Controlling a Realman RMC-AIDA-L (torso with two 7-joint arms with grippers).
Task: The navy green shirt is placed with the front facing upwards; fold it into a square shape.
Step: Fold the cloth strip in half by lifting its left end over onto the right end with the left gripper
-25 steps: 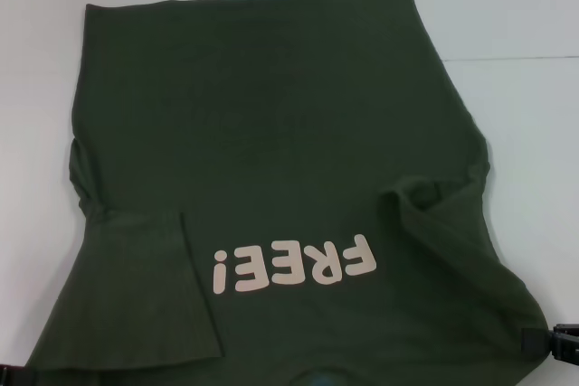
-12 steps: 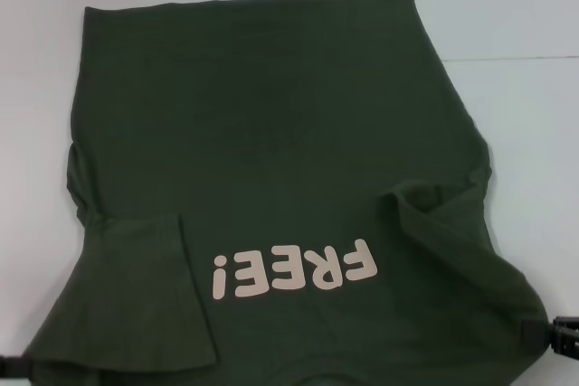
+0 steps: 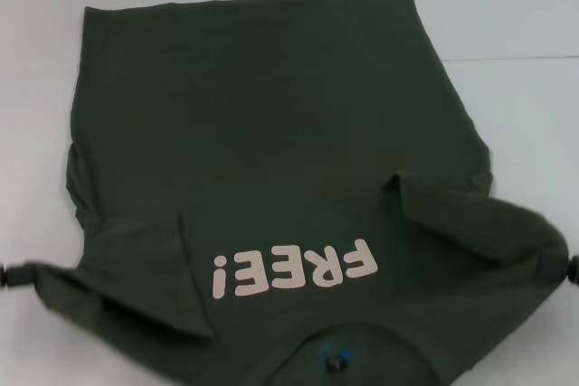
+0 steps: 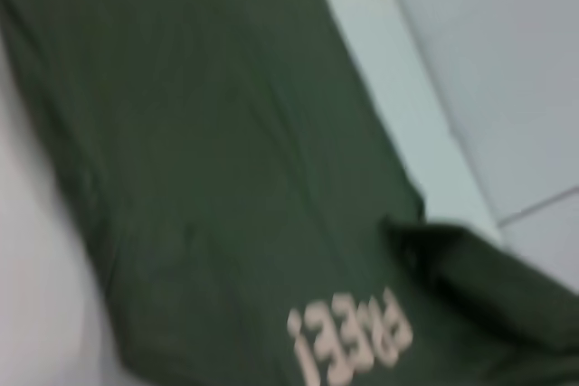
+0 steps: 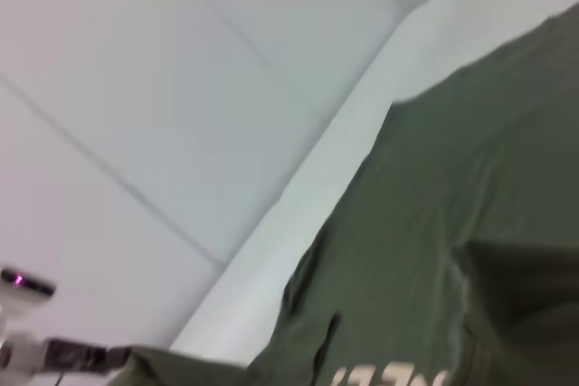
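- Across the white counter [image 3: 525,24] lies the navy green shirt [image 3: 271,133], print up, collar near, hem far; long axis runs near-far.
- Folding is under way: both sleeves are folded in, body unfolded.
- Left gripper [image 3: 13,275] and right gripper [image 3: 570,270] each hold a shoulder corner, jaws clamped.

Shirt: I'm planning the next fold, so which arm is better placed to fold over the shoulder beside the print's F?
Right. The right gripper grips that shoulder; the left gripper holds the opposite shoulder, across the shirt.
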